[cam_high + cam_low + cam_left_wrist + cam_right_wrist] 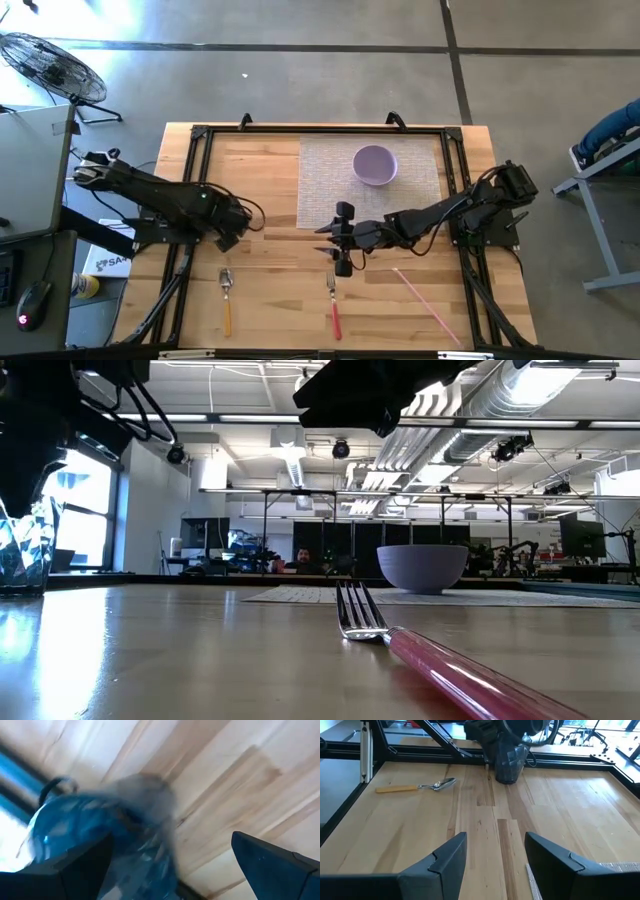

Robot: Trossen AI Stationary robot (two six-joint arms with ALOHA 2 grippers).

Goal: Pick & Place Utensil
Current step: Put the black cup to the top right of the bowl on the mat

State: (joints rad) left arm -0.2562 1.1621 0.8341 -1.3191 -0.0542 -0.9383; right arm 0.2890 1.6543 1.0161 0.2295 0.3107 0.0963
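A fork with a red handle [335,305] lies flat on the table near the front edge, tines toward the far side; the low view shows it close up [365,618]. My right gripper [337,240] is open and hovers just beyond the tines, its fingers empty [495,845]. A spoon with an orange handle [226,300] lies flat to the left [427,786]. My left gripper [228,235] is open at the table's left, with a clear faceted cup [100,835] [509,762] between its fingers. My left gripper stands with its fingers wide apart around the clear faceted cup [125,845], which stands nearer one finger [80,870]. The view is blurred, and I cannot tell whether the finger touches it.
A purple bowl [375,165] stands on a woven placemat [330,180] at the far middle. A thin pink stick [425,300] lies at the front right. A black frame [200,140] runs around the tabletop. Bare wood lies between the spoon and the fork.
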